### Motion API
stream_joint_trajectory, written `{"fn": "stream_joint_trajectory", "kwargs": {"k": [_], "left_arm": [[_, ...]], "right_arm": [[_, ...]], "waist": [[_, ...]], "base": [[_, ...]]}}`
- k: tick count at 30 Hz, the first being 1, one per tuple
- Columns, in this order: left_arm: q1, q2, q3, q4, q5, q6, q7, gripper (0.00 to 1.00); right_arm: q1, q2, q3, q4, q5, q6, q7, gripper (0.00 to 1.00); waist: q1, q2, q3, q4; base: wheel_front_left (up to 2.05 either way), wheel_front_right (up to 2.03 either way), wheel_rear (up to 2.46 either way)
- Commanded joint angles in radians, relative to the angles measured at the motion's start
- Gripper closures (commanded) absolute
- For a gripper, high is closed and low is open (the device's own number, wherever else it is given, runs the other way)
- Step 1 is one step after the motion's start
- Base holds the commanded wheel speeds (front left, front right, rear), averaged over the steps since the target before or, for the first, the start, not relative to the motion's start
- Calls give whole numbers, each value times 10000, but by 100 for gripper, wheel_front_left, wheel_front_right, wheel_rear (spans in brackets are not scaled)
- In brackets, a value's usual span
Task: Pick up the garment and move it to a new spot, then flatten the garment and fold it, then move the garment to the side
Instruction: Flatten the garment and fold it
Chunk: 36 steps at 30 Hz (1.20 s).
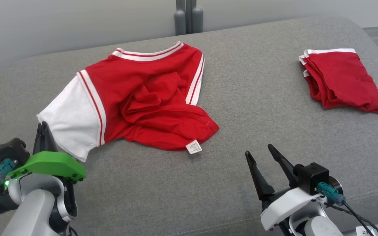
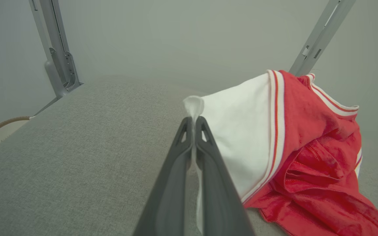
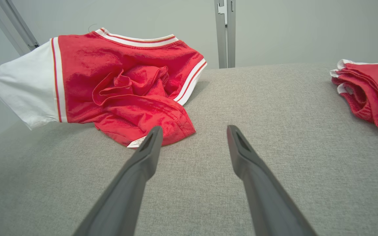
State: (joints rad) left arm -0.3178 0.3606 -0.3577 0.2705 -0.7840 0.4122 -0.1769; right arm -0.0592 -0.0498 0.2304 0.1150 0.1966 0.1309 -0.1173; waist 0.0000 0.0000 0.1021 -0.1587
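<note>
red shirt point(image 1: 149, 98) lies crumpled on the left half of the grey fabric bench point(image 1: 258, 108), collar toward the far edge, with a small white label point(image 1: 194, 147) at its near hem. the left gripper point(image 1: 44, 128) has its jaws pinched tight on the edge of the white sleeve point(image 1: 71, 114), holding that corner up off the bench. the right gripper point(image 1: 259, 150) hovers near the front edge, jaws spread wide and holding nothing. a second red garment point(image 1: 340, 78) sits folded at the far right.
</note>
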Motion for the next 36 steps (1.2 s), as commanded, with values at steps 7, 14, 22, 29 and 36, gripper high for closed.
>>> {"fn": "stream_joint_trajectory", "kwargs": {"k": [7,14,22,29,36], "left_arm": [[857,376,340,-345,-202,578,219,100],[1399,536,740,-66,-513,920,273,100],[1667,371,726,747,-719,899,429,71],[1705,90,776,1294,-894,401,-63,0],[1929,-308,1299,1201,-1046,-364,-749,0]], "right_arm": [[223,-14,-26,-164,-59,-4,140,0],[237,-14,-17,-241,-26,-4,142,0],[164,-14,-36,-199,23,-4,91,0],[205,-14,-150,-155,15,-4,71,0],[318,-14,-360,-114,-29,-4,81,0]], "waist": [[0,0,-342,348],[0,0,-308,331],[0,0,-274,258],[0,0,-340,328],[0,0,-566,581]], "base": [[0,0,0],[0,0,0],[0,0,0],[0,0,0],[0,0,0]]}}
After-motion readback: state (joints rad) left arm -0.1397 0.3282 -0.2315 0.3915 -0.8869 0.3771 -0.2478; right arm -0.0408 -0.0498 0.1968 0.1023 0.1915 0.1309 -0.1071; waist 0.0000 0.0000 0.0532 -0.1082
